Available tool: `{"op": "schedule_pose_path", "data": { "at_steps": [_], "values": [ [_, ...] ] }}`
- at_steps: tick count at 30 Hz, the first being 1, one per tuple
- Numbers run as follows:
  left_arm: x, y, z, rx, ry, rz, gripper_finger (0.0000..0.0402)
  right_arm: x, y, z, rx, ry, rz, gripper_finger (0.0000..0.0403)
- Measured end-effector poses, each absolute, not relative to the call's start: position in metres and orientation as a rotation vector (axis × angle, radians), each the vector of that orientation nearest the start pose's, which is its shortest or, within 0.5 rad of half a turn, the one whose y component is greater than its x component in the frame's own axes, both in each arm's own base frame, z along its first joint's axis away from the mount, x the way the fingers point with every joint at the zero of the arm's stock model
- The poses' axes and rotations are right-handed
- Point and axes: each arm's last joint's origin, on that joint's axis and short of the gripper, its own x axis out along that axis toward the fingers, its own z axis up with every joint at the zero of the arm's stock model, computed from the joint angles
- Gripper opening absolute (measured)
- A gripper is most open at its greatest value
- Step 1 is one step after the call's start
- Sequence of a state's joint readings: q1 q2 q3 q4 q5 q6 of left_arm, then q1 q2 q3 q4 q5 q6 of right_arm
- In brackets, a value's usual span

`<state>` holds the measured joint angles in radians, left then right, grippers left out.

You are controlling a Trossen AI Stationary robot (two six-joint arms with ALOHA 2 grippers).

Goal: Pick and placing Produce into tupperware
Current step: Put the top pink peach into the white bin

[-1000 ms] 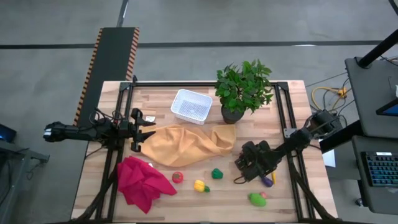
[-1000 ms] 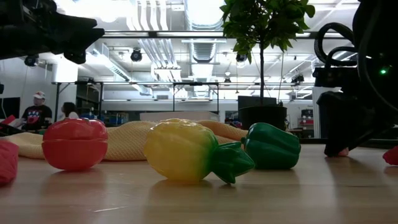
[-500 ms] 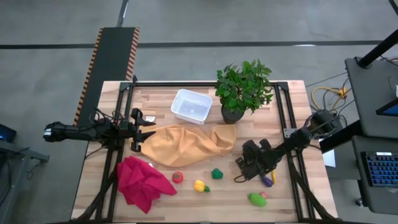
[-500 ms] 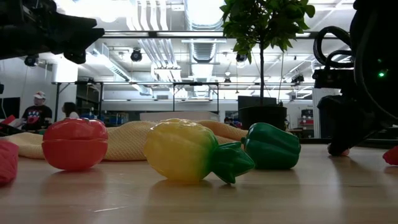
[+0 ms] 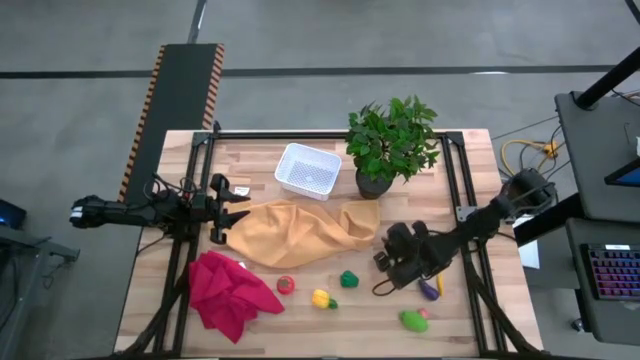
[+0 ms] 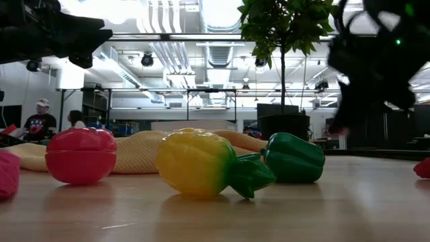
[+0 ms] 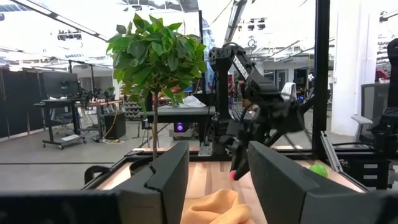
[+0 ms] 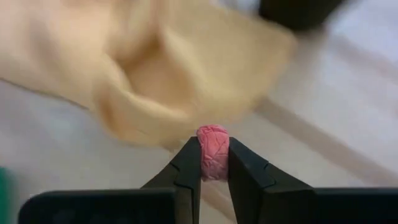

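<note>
Pinching a small pink fruit (image 8: pixel 213 151), the right gripper (image 8: pixel 214 163) is seen near the yellow cloth (image 5: pixel 300 232). The left gripper (image 5: pixel 228 208) is held half open beside that cloth.

Bin (image 5: pixel 308 170) white, dotted mesh. Cloths: tan (image 5: pixel 300 232) and red (image 5: pixel 230 293). Produce: yellow-green pineapple (image 6: pixel 211 163), green pepper (image 6: pixel 294 158).

Small pink fruit (image 8: pixel 212 152) pinched upright, white mesh tupperware (image 5: pixel 308 170) empty
</note>
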<state>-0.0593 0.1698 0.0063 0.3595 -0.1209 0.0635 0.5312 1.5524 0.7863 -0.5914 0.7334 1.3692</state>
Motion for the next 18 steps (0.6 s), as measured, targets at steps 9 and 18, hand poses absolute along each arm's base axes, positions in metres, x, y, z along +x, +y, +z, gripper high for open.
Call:
{"op": "schedule_pose_path", "data": {
  "at_steps": [9,18],
  "values": [
    [0.106,-0.003,0.187,0.045,-0.201,0.068,0.0152,0.261,0.107,0.186,0.272,0.459,-0.650,0.0050],
    [0.106,-0.003,0.188,0.044,-0.212,0.069,0.0152,0.297,0.082,0.178,0.175,0.373,-0.677,0.0050]
  ]
}}
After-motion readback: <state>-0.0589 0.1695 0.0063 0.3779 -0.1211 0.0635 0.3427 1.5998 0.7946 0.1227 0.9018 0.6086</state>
